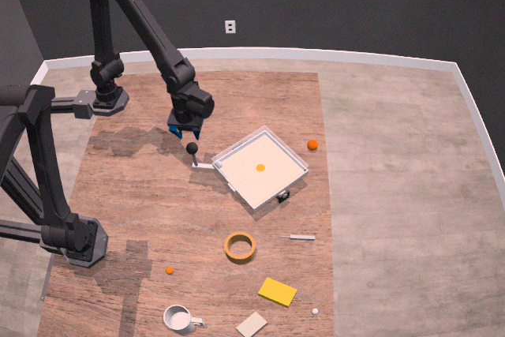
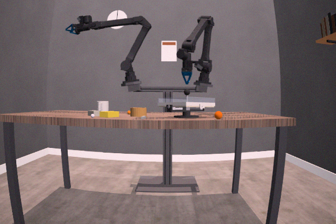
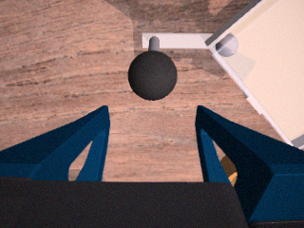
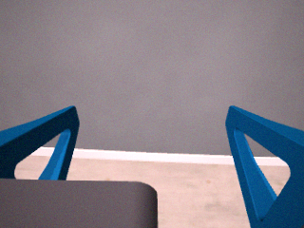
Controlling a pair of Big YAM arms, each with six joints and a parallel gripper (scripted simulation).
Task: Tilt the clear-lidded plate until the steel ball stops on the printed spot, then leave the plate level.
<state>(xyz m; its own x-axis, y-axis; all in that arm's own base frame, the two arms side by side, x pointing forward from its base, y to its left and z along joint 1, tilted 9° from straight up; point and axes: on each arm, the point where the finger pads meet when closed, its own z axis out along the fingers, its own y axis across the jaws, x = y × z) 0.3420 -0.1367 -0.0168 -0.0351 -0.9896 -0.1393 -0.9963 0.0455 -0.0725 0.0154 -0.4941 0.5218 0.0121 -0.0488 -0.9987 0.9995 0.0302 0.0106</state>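
The square plate with a clear lid sits on a pedestal mid-table and looks level in the exterior view. An orange printed spot marks its middle. The steel ball rests in the plate's corner nearest the handle, away from the spot. A black knob stands on a stem at the end of the plate's white handle bar. My left gripper hangs just above the knob, fingers partly open and empty. My right gripper is raised high off to the side, open and empty.
An orange ball lies beside the plate's far corner. Nearer the front lie a tape ring, a metal pin, a small orange ball, a yellow block, a mug, a beige card and a white ball.
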